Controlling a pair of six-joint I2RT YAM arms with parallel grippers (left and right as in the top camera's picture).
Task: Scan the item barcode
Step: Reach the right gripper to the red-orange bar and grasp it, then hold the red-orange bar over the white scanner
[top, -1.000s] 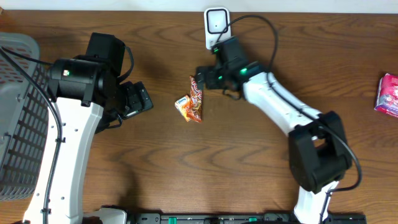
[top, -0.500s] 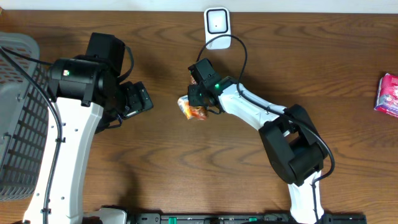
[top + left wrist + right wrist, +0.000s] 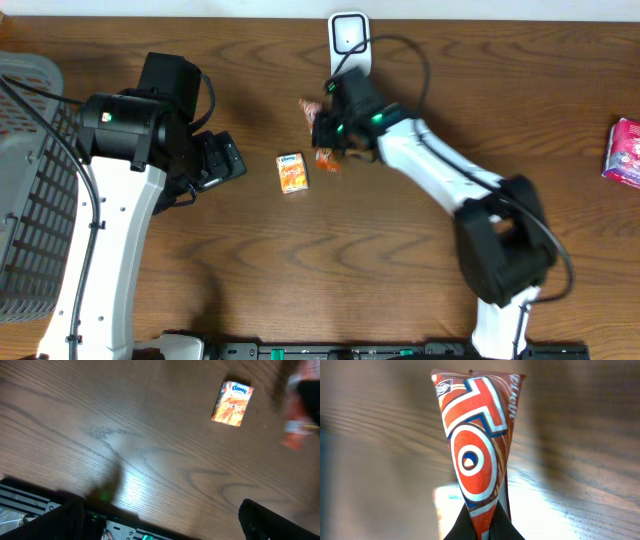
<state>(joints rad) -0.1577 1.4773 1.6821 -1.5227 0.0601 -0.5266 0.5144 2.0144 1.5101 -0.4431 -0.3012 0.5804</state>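
My right gripper (image 3: 324, 132) is shut on an orange-red snack packet (image 3: 477, 445) with white ring markings and holds it above the table, just in front of the white barcode scanner (image 3: 348, 38). In the right wrist view the packet stands up from between the two dark fingertips (image 3: 465, 527). Its ends show blurred around the gripper in the overhead view. An orange Kleenex tissue pack (image 3: 292, 172) lies flat on the wood to the left. My left gripper (image 3: 220, 160) hangs open left of that pack (image 3: 232, 404), with nothing between its fingers (image 3: 62, 520).
A grey basket (image 3: 25, 200) stands at the left table edge. A pink package (image 3: 622, 152) lies at the far right edge. The right arm's own cable runs over it.
The right gripper swung onto the snack packet, shut on it and lifted it back toward the scanner. The tissue pack now lies alone, slightly shifted. The left arm has stayed still.
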